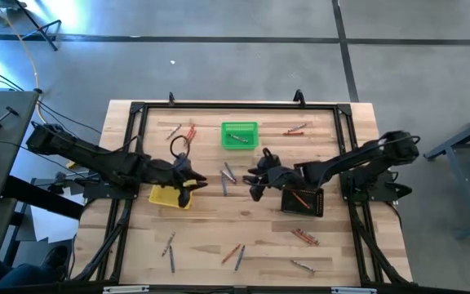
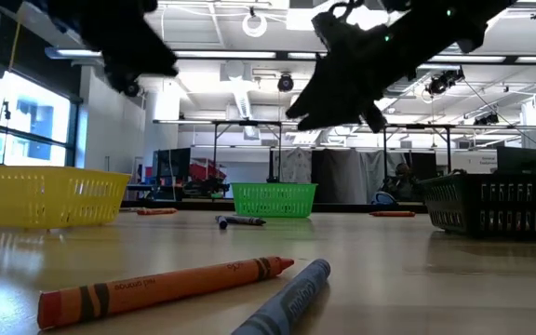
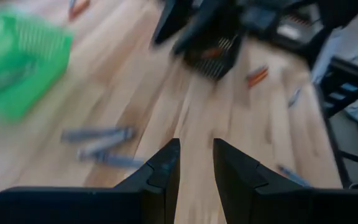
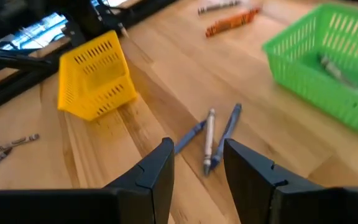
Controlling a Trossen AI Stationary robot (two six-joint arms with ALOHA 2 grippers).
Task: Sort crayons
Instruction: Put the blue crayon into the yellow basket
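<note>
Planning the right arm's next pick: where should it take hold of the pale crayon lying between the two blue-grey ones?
Probably mid-shaft, from straight above. The pale crayon lies flat on the table, close between the blue-grey crayons, so the right end effector, open, should straddle its middle across its length.

orange crayon [image 2: 161, 287], nearest in the low view: a paper wrapper with dark bands and a line of small print along it; the print cannot be read.
blue-grey crayon [image 2: 282, 302], just beside the orange crayon's tip: dark lettering runs along its wrapper, but the letters are too blurred to make out.
black basket [image 2: 501, 203], well beyond the orange crayon, on the right side of the table: no label or number shows.
room behind the orange crayon: no sign, brand or number can be read.
other views: no readable text on anything.
</note>
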